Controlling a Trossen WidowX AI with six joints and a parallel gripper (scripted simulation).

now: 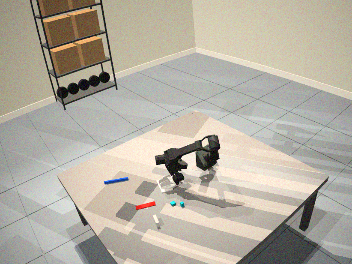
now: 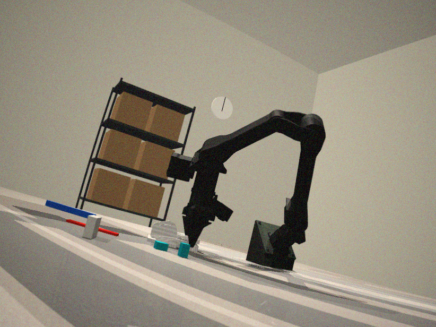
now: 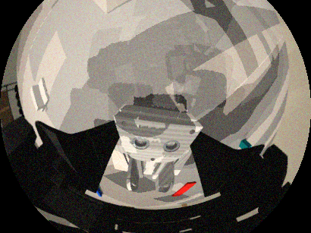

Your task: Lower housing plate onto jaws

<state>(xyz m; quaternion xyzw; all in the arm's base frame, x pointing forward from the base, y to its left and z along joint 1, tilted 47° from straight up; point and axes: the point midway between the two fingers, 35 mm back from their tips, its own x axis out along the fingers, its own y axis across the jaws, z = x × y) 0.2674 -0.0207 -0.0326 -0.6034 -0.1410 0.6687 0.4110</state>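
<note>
My gripper (image 1: 177, 183) (image 2: 191, 244) (image 3: 156, 127) points down, low over the table. Its fingers are shut on the housing plate (image 3: 159, 131), a pale plate with two ringed holes that spans the gap between them in the wrist view. Two grey jaws (image 3: 133, 174) (image 3: 165, 174) reach out from under the plate's near edge, side by side and apart. A pale assembly (image 1: 161, 189) with a rounded upright part (image 2: 163, 232) shows beside the fingers in the top and exterior views. The stubs are hidden under the plate, so I cannot tell whether it sits fully down or level.
Two teal blocks (image 1: 173, 203) (image 1: 182, 204) (image 2: 160, 245) (image 2: 184, 250) lie near the assembly. A red bar (image 1: 145, 205) (image 2: 109, 231) (image 3: 184, 189), a white block (image 1: 156, 221) (image 2: 91, 227) and a blue bar (image 1: 116, 180) (image 2: 69, 208) lie farther off.
</note>
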